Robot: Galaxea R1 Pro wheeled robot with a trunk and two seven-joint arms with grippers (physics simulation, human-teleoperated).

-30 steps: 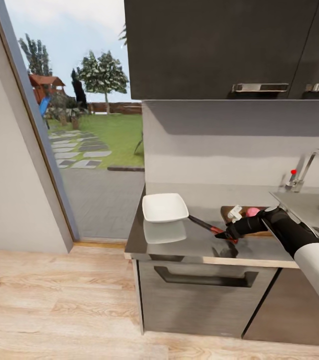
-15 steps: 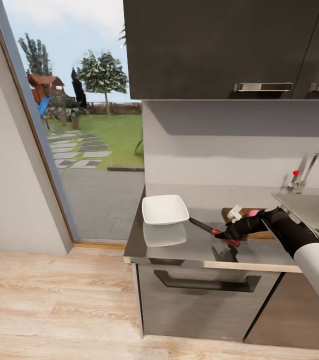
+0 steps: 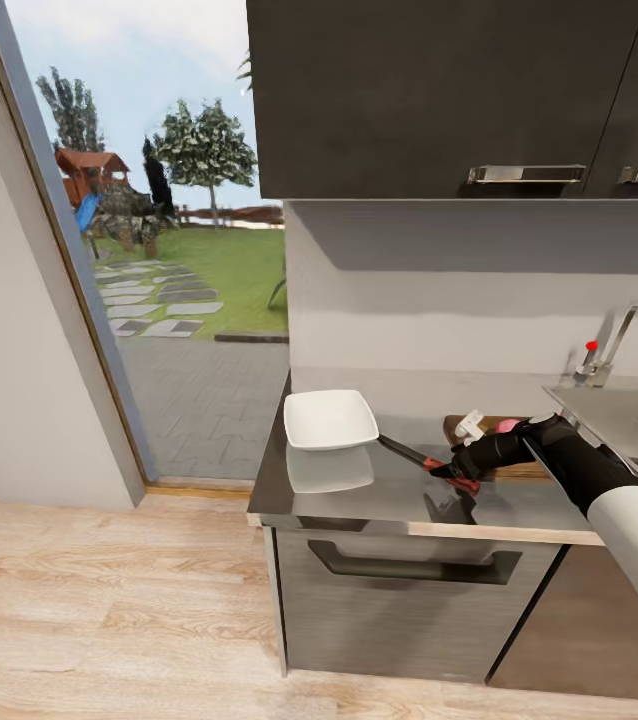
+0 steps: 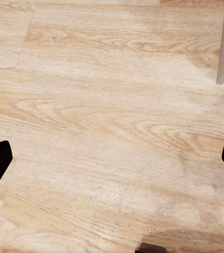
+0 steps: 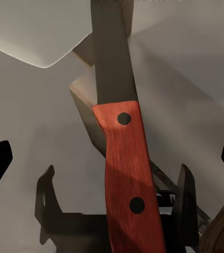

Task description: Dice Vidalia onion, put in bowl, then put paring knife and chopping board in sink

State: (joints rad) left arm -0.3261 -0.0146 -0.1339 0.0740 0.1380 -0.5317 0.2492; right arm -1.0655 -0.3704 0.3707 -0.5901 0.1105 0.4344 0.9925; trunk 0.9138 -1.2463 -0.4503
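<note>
The robot's right gripper (image 3: pixel 456 467) is reaching across the grey countertop (image 3: pixel 359 490) and closing on the red handle of the paring knife (image 3: pixel 414 455), whose dark blade is pointing toward the white bowl (image 3: pixel 329 416) sitting near the counter's left end. In the right wrist view, the knife (image 5: pixel 123 147) is running lengthwise between the two dark fingers (image 5: pixel 187 200), its riveted handle having clear space on both sides while the blade is extending toward a corner of the bowl (image 5: pixel 38 31) and its reflection in the polished top. Just behind the gripper, the dark wooden chopping board (image 3: pixel 459 426) is lying on the counter, with the pink Vidalia onion (image 3: pixel 505 426) resting on it, partly hidden by the black wrist. The steel sink (image 3: pixel 634 420) and its chrome tap (image 3: pixel 619 335) are standing at the right edge, beneath dark wall cabinets (image 3: pixel 439 100). The left gripper (image 4: pixel 112 158) is hanging over the pale wood floor (image 4: pixel 106 105), its fingertips spread wide with nothing between them. A glass door (image 3: pixel 159 250) at left is giving onto a garden.
</note>
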